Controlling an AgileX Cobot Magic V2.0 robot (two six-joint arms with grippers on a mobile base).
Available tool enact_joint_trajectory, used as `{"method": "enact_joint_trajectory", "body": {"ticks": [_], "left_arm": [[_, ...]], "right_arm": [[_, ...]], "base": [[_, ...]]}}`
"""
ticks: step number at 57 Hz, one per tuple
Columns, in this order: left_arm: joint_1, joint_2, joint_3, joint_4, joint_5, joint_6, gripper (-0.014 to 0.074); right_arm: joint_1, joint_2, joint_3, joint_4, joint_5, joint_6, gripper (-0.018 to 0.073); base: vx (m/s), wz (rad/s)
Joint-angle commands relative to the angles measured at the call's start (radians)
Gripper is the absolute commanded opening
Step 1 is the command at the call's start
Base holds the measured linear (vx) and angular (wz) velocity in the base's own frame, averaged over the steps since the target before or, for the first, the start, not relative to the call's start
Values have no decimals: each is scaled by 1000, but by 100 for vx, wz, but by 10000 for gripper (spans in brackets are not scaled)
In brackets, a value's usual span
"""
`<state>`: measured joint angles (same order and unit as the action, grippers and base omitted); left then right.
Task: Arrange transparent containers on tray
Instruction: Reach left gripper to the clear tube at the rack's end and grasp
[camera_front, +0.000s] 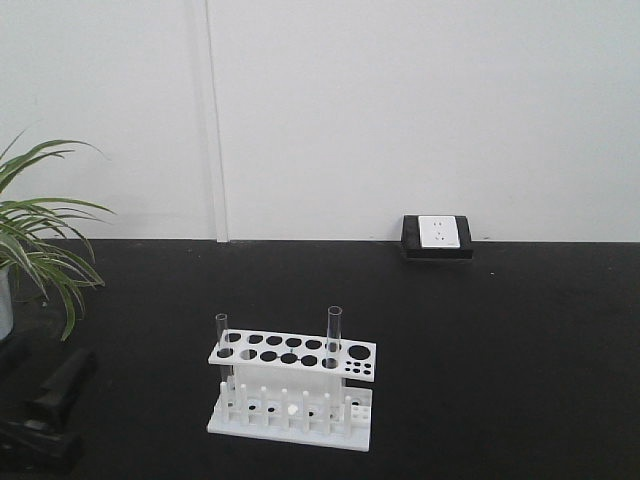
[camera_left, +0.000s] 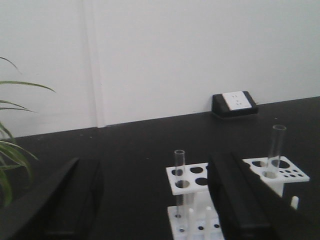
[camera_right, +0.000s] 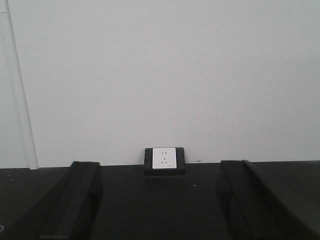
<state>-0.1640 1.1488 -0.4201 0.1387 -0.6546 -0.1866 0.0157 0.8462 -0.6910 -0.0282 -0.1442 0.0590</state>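
Two transparent containers stand upright in a white holed rack (camera_front: 293, 385) on the black table: a shorter-showing tube (camera_front: 222, 345) at the rack's left end and a taller one (camera_front: 334, 335) right of centre. My left gripper (camera_front: 62, 385) sits low at the table's left, open and empty. In the left wrist view the left gripper (camera_left: 155, 200) frames the left tube (camera_left: 179, 175) and the rack (camera_left: 192, 182) from a distance; the other tube (camera_left: 275, 150) shows past its right finger. My right gripper (camera_right: 157, 200) is open and empty, facing the wall. The tray is the white rack.
A potted plant (camera_front: 35, 240) hangs over the table's left edge, its leaves also in the left wrist view (camera_left: 10, 150). A black box with a white socket (camera_front: 436, 236) (camera_right: 164, 160) sits against the white back wall.
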Motion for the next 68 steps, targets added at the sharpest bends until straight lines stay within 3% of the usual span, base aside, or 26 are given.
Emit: {"method": "enact_joint_trajectory", "body": {"ticks": [1, 8, 15, 24, 28, 53, 68], "left_arm": [[-8, 95, -63, 21, -181, -73, 565], [-8, 233, -141, 44, -220, -110, 565], [-8, 374, -262, 156, -229, -121, 565], [-8, 524, -420, 247, -229, -213, 565], [-10, 587, -482, 257, -229, -242, 565], [-40, 853, -794, 253, -167, -236, 565], [-42, 922, -842, 252, -158, -235, 558]], "right_arm": [[-5, -4, -37, -10, -77, -11, 522], [-5, -4, -37, -10, -77, -11, 522], [-5, -4, -37, -10, -85, -11, 522], [-5, -4, -37, -10, -98, -11, 522], [-5, -4, -37, -10, -105, -11, 522], [-5, -4, -37, -10, -108, -11, 522], [-5, -4, -37, -10, -108, -11, 522]], "base": [[0, 0], [0, 0], [0, 0], [0, 0], [0, 0], [0, 0], [0, 0]]}}
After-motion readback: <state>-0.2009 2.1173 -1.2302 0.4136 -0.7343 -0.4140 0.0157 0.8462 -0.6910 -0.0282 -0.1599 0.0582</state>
